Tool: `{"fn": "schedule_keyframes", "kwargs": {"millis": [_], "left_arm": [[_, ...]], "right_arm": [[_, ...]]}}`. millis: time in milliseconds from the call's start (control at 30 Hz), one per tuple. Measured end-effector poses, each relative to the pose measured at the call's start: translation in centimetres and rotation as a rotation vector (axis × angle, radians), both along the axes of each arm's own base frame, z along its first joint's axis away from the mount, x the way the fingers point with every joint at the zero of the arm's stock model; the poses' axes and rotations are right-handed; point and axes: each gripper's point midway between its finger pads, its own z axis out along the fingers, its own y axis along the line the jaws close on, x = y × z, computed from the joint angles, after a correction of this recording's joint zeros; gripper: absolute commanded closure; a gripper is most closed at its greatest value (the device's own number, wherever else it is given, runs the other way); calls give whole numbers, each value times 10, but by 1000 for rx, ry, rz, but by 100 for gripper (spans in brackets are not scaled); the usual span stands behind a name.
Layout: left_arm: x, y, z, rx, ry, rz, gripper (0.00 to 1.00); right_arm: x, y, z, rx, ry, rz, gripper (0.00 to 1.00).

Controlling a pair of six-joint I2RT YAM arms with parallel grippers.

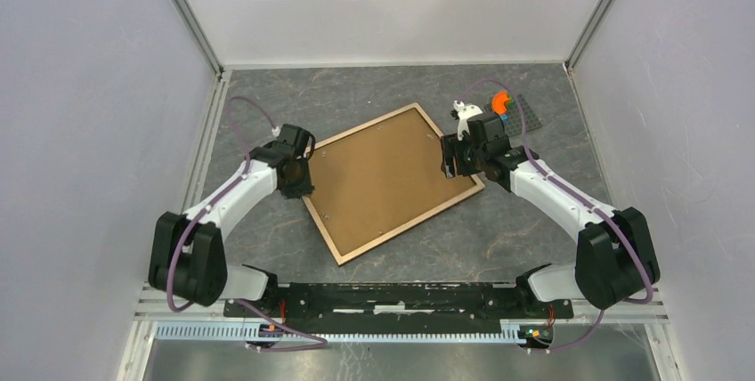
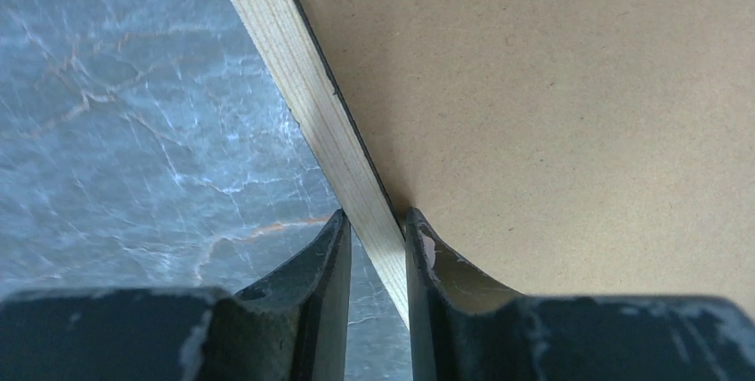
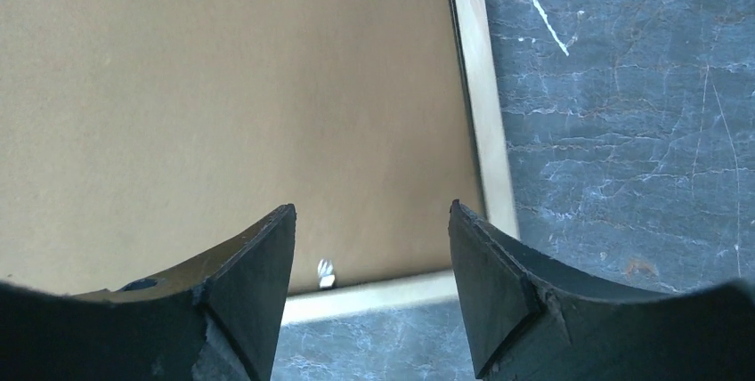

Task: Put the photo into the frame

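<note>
At 9 o'clock we find the left gripper [image 2: 378, 243] clamped on the wooden rim of the frame [image 1: 322, 230], one finger on each side. The frame lies flat at the centre of the table [image 1: 499, 239], skewed, with its brown backing panel [image 1: 392, 176] facing up. At the frame's 3 o'clock corner, the right gripper [image 3: 372, 256] sits over the panel with its jaws apart. A grey plate [image 1: 527, 114] lies at 2 o'clock.

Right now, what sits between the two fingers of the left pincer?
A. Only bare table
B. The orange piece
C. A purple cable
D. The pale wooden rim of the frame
D: in the left wrist view the left pincer straddles the pale wooden rim of the frame, with one finger on either side of it.
</note>
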Motion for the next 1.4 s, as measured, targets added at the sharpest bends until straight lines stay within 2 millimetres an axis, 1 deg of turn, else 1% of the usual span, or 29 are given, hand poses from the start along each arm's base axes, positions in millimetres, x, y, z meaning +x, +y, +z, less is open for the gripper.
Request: {"fn": "schedule_keyframes", "kwargs": {"millis": [133,267,400,533,700,800,967,1100,1167,1300,1400], "left_arm": [[15,6,0,88,34,-108,98],[22,22,-5,208,59,-182,98],[26,41,-14,336,101,-234,98],[31,45,-16,369,94,-253,98],[41,45,-18,387,71,-271,98],[43,46,-22,399,77,-284,98],[44,46,-28,401,90,-288,98],[44,46,-28,400,92,-288,98],[44,46,-28,400,92,-288,98],[44,46,-28,400,92,-288,98],[44,46,-28,399,92,-288,98]], "right_arm": [[-2,-2,-2,-17,5,7,25],[-1,-5,-3,-27,3,4,21],[-2,-12,-12,-55,17,-14,20],[-1,-14,-33,-73,64,-22,20],[-3,-11,-68,-88,157,-24,22],[-6,-9,-83,-100,197,-28,24],[10,-1,-83,-90,184,-43,25],[16,8,-83,-79,179,-51,26],[18,10,-83,-79,179,-63,29],[20,11,-83,-80,176,-101,39],[24,12,-83,-74,175,-126,43]]}}
